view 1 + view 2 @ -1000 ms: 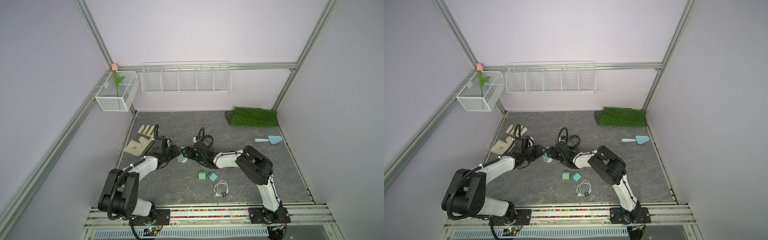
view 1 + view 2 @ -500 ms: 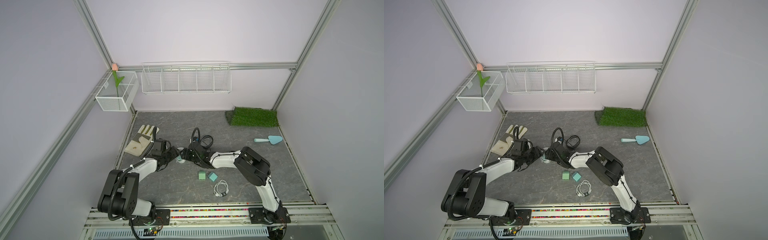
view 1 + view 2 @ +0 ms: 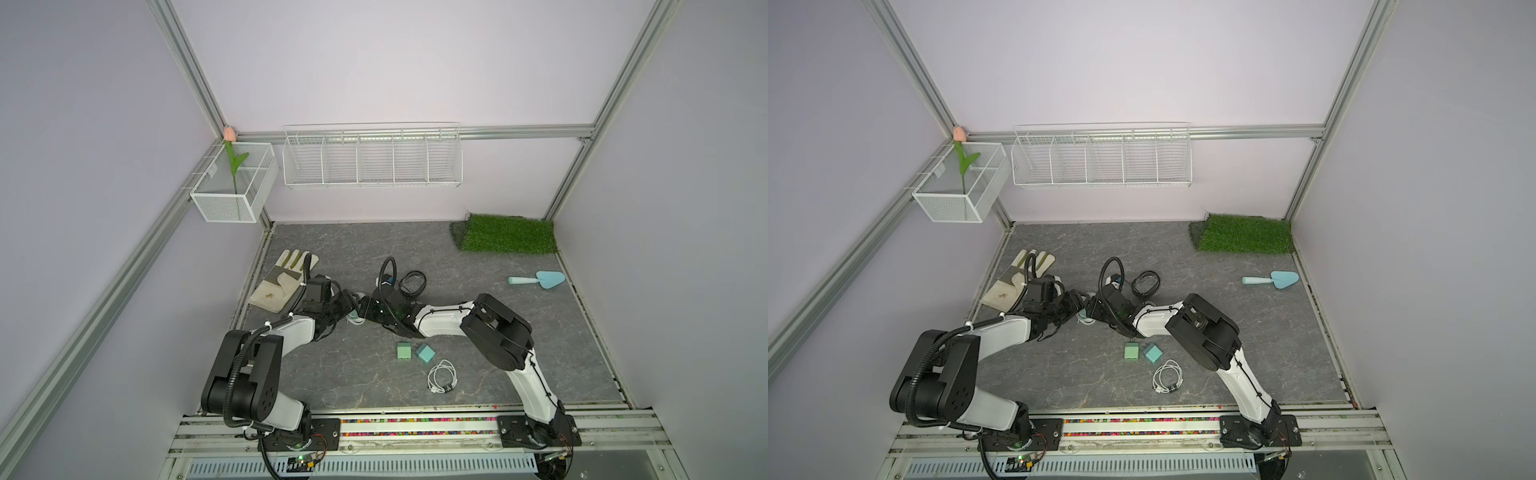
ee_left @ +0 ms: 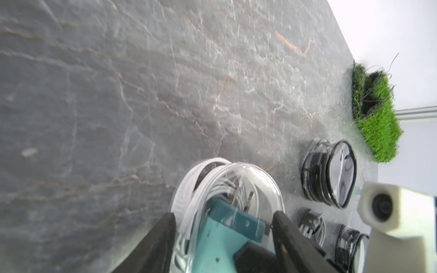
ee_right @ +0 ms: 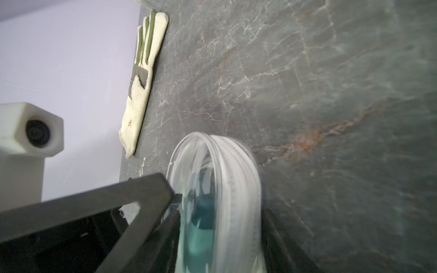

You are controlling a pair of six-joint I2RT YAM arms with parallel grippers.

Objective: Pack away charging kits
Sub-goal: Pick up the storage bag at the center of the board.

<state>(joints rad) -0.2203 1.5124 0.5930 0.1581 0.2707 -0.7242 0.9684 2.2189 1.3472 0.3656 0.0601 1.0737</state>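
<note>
A round clear case with a white rim [image 3: 354, 319] is held flat, lid up, between both grippers. Through its lid I see a teal charger block [image 4: 227, 231] and a coiled white cable [image 4: 220, 189]. My left gripper [image 4: 224, 219] has its jaws against the case's two sides, and my right gripper [image 5: 220, 224] clamps the same case [image 5: 234, 189] from the opposite side. In both top views a mint block [image 3: 403, 351], a teal block [image 3: 425, 353] and a coiled white cable [image 3: 442, 376] lie loose near the front; they also appear as block [image 3: 1131, 351], block [image 3: 1153, 353] and cable [image 3: 1168, 376].
A black-rimmed case [image 4: 328, 175] stands behind the right arm, with another small cable coil [image 4: 312, 224] beside it. A work glove [image 3: 282, 282] lies at the left wall, a light-blue trowel [image 3: 536, 279] at the right, a grass mat [image 3: 507, 233] at the back right. Wire baskets [image 3: 372, 158] hang on the back wall.
Both grippers and the white-rimmed case have shifted a little to the left, toward the glove. The right wrist has turned slightly.
</note>
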